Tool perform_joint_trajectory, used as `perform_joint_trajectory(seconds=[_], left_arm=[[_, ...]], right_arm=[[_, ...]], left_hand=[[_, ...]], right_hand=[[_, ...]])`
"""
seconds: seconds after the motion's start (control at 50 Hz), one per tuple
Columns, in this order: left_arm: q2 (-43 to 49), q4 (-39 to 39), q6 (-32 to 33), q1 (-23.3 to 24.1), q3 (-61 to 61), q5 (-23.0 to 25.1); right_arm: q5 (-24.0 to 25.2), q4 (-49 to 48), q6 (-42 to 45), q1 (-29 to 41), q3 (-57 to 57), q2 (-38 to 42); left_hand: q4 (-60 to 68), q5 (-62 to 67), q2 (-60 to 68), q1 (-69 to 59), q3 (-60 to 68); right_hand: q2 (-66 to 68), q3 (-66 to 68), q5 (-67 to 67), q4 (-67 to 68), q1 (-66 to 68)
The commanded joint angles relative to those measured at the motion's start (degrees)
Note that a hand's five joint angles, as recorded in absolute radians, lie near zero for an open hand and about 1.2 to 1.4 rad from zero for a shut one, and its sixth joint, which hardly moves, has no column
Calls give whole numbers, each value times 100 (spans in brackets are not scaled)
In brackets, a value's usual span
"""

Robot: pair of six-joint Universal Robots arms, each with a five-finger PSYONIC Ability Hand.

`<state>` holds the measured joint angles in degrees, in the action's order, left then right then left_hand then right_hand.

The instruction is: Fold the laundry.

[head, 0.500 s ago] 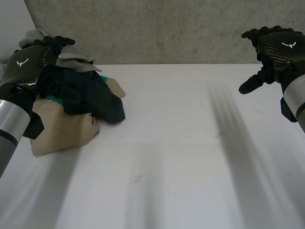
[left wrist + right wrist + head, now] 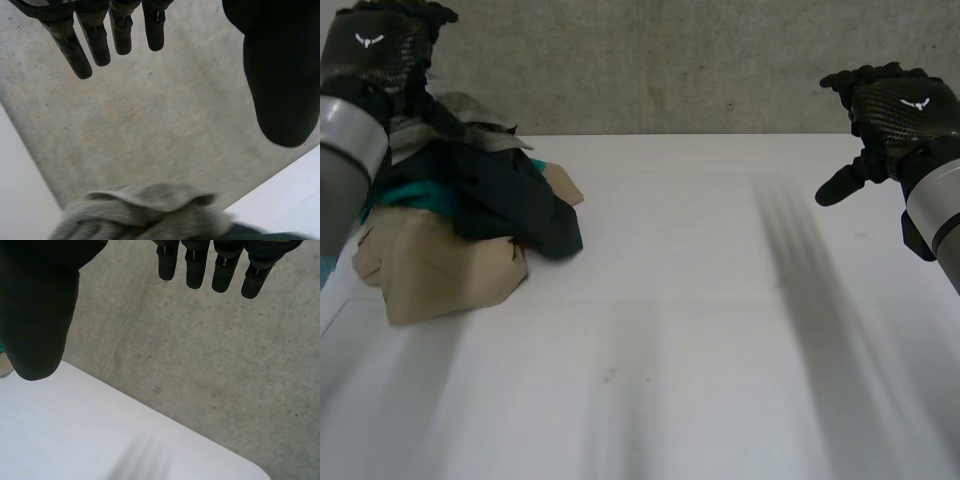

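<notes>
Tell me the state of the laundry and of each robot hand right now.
Laundry pile: unfolded, heaped on the table at the robot's left.
Left hand: open, holding nothing, above the pile.
Right hand: open, holding nothing, in the air over the table's right side.
</notes>
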<state>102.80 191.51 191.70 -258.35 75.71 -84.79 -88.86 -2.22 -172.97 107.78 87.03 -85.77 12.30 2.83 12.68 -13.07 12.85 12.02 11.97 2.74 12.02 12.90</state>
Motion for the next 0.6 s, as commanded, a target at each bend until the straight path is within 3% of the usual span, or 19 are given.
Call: perform_joint_trajectory(seconds=[0.02,0.12,0.26,0.3,0.34,0.36,0.46,0.6], left_arm=[[1592,-176,1254,-681,-1786,50],[2873,-44,1887,-936,-2936,86],[3966,-35,2038,-1200,-3765,208],[4212,-35,2029,-1236,-3914,419],[4309,-17,2029,-1236,-3967,560],[4318,26,2029,-1218,-3993,613],[3986,737,1950,-1025,-3810,377],[2441,1844,1547,-288,-2984,156]], right_arm=[[1,12,9,6,15,122],[1,20,71,6,24,245],[1,20,150,6,42,367],[1,20,176,6,33,420],[-8,20,220,6,16,499],[0,20,229,6,15,517],[1,11,299,6,15,561],[1,3,299,6,-2,552]], left_hand=[[-7,-60,-44,84,-62],[-24,-77,-61,101,-79],[765,712,727,-687,709],[1805,1751,1767,-1727,1749],[4002,3949,3965,-3925,3947],[6742,6689,6705,-6665,6687],[6770,6717,6732,-6693,6715],[6770,6717,6732,-6693,6715]], right_hand=[[-202,-197,-274,-202,-290],[-202,-197,-274,-202,-290],[-202,-197,-274,-202,-290],[-202,-197,-274,-202,-290],[-202,-197,-274,-202,-290],[-202,-197,-274,-202,-290],[-202,-197,-274,-202,-290],[-202,-197,-274,-202,-290]])
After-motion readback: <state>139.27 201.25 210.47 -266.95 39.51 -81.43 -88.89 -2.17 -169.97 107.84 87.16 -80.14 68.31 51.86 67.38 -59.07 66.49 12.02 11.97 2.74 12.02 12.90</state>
